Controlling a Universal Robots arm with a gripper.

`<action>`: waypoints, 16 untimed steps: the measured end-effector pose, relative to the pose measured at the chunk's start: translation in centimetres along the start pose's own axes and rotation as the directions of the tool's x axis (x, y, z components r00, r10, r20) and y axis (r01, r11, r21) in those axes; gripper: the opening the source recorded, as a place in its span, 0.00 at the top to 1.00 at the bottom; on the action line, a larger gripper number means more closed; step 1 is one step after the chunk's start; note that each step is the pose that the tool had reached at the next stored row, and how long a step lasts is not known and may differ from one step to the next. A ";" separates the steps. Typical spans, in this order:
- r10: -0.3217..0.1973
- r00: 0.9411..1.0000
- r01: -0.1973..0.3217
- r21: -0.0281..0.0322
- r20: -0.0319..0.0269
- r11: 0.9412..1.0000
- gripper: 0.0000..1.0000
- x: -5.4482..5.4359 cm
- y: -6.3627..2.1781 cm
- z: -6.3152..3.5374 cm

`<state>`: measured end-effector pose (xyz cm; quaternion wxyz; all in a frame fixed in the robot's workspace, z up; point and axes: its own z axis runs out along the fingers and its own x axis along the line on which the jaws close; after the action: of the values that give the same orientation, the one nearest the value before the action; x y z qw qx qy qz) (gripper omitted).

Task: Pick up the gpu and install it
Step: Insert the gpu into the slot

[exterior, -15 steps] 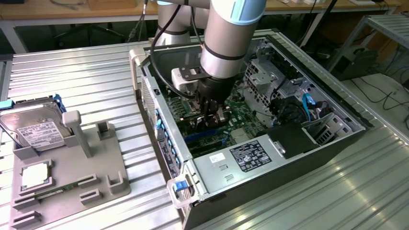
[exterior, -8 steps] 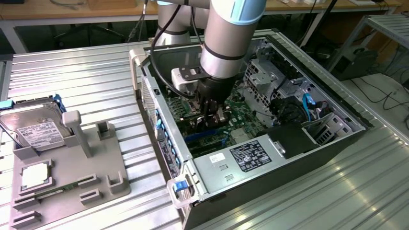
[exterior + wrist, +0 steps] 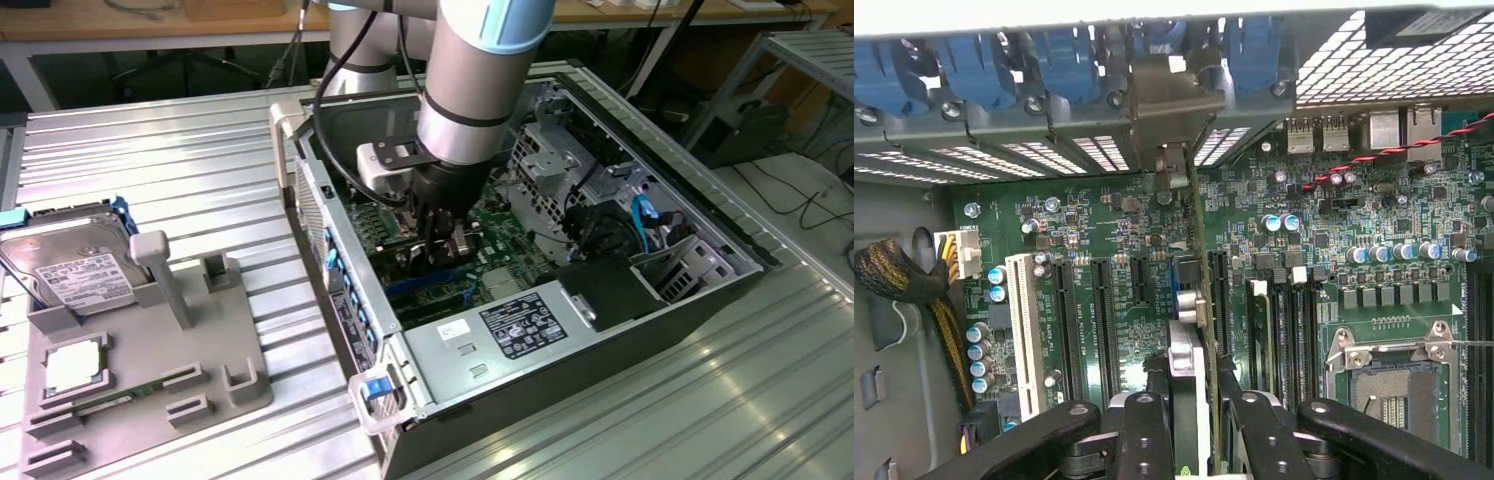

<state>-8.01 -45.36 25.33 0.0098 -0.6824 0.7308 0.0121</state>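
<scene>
The gpu is seen edge-on in the wrist view, standing upright over the motherboard's expansion slots. Its silver bracket sits against the case's rear slot openings. My gripper is shut on the card's near end, a black finger on one side and another on the other side. In the exterior view my gripper is down inside the open computer case, just above the motherboard, and the arm hides most of the card.
Black expansion slots and a white slot flank the card; the CPU socket lies beside them. A sleeved cable bundle hangs by the case wall. Outside the case, a grey fixture tray holds a hard drive.
</scene>
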 end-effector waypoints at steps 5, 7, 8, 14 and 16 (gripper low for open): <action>0.001 1.000 -0.001 0.000 0.000 1.000 0.72 0.0 0.00 0.24; 0.002 1.000 -0.002 0.000 0.000 1.000 0.72 0.0 0.01 0.35; 0.002 1.000 -0.002 0.000 0.000 1.000 0.72 0.0 0.06 0.39; 0.002 1.000 -0.002 0.000 0.000 1.000 0.72 0.0 0.23 0.44; 0.002 1.000 -0.002 0.000 0.000 1.000 0.72 0.0 0.24 0.44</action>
<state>-8.25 -45.36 24.89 0.0098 -0.6818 0.7314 0.0122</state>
